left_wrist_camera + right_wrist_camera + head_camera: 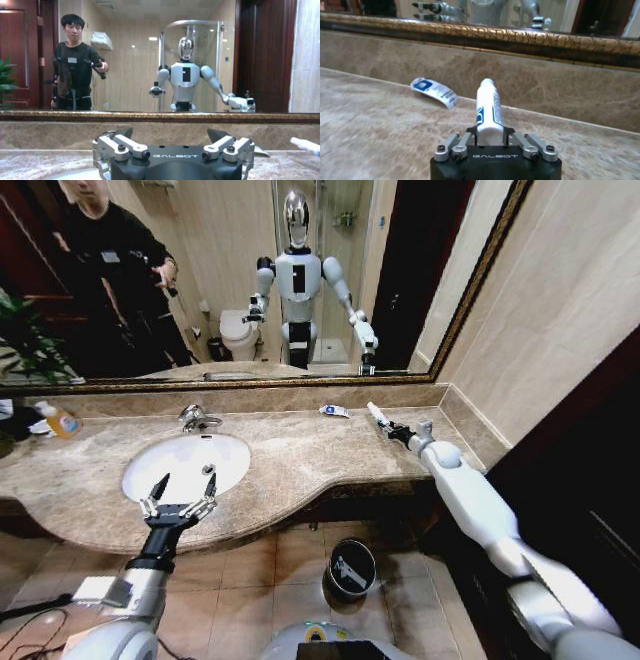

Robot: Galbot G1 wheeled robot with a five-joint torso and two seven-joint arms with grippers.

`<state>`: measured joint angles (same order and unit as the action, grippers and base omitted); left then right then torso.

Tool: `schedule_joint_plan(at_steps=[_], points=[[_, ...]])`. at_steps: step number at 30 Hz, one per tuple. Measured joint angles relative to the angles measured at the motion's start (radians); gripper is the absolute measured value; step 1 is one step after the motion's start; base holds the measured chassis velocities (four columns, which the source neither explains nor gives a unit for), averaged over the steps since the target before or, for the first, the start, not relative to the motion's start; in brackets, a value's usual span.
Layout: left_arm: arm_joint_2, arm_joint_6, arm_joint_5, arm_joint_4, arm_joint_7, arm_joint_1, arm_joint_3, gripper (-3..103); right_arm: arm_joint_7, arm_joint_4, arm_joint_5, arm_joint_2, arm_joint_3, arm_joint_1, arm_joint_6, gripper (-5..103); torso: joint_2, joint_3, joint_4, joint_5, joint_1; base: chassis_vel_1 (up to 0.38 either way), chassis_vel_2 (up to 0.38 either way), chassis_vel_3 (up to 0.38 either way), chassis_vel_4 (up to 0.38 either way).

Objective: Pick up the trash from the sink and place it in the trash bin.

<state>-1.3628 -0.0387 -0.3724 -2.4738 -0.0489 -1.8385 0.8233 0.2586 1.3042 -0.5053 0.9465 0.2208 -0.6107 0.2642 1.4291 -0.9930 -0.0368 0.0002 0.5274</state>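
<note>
My right gripper (393,429) (489,137) is shut on a white-and-blue tube (377,416) (487,109), a piece of the trash, held just above the marble counter at the back right. A second white-and-blue piece (334,411) (436,91) lies flat on the counter by the backsplash, to the left of the held tube. Over the front rim of the white oval sink (232,456) my left gripper (183,484) (170,133) hovers open with nothing between its fingers. The black trash bin (350,568) stands on the tiled floor below the counter's front edge.
A chrome faucet (195,418) stands behind the basin. An orange-labelled bottle (60,421) sits at the counter's far left near a green plant (30,340). The mirror (330,280) runs along the back and a tiled wall (560,310) closes off the right side.
</note>
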Motion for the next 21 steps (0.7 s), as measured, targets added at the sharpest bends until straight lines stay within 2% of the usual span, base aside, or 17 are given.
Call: schedule_joint_plan(at_steps=[3, 7, 9, 10, 13, 14, 16, 21], points=[[0.0, 0.0, 0.0, 0.0, 0.0, 0.0, 0.0, 100, -0.029, 0.138, -0.026, -0.053, 0.056, -0.116, 0.006, 30, 0.0, 0.0, 0.0001, -0.0002, 0.0, 0.0, 0.0, 0.0, 0.0], [0.0, 0.0, 0.0, 0.0, 0.0, 0.0, 0.0, 100, -0.044, 0.237, -0.052, -0.07, 0.098, -0.196, 0.029, 30, 0.0, 0.0, -0.0001, -0.0003, 0.0, 0.0, 0.0, 0.0, 0.0], [0.0, 0.0, 0.0, 0.0, 0.0, 0.0, 0.0, 100, -0.101, 0.398, -0.104, -0.066, 0.171, -0.33, 0.054, 30, 0.0, 0.0, 0.0001, -0.0001, 0.0, 0.0, 0.0, 0.0, 0.0], [0.0, 0.0, 0.0, 0.0, 0.0, 0.0, 0.0, 100, -0.101, 0.398, -0.104, -0.066, 0.171, -0.33, 0.054, 30, 0.0, 0.0, 0.0001, -0.0001, 0.0, 0.0, 0.0, 0.0, 0.0], [0.0, 0.0, 0.0, 0.0, 0.0, 0.0, 0.0, 100, -0.141, 0.542, -0.12, -0.045, 0.227, -0.439, 0.062, 30, 0.0, 0.0, 0.0, 0.0, 0.0, 0.0, 0.0, 0.0, 0.0], [0.0, 0.0, 0.0, 0.0, 0.0, 0.0, 0.0, 100, -0.141, 0.542, -0.12, -0.045, 0.227, -0.439, 0.062, 30, 0.0, 0.0, 0.0, 0.0, 0.0, 0.0, 0.0, 0.0, 0.0], [0.0, 0.0, 0.0, 0.0, 0.0, 0.0, 0.0, 100, -0.16, 0.653, -0.114, -0.018, 0.283, -0.548, 0.061, 30, 0.0, 0.0, -0.0002, -0.0007, 0.0, 0.0, 0.0, 0.0, 0.0], [0.0, 0.0, 0.0, 0.0, 0.0, 0.0, 0.0, 100, -0.142, 0.81, -0.054, 0.064, 0.378, -0.788, 0.039, 30, 0.0, 0.0, 0.0003, -0.0002, 0.0, 0.0, 0.0, 0.0, 0.0]])
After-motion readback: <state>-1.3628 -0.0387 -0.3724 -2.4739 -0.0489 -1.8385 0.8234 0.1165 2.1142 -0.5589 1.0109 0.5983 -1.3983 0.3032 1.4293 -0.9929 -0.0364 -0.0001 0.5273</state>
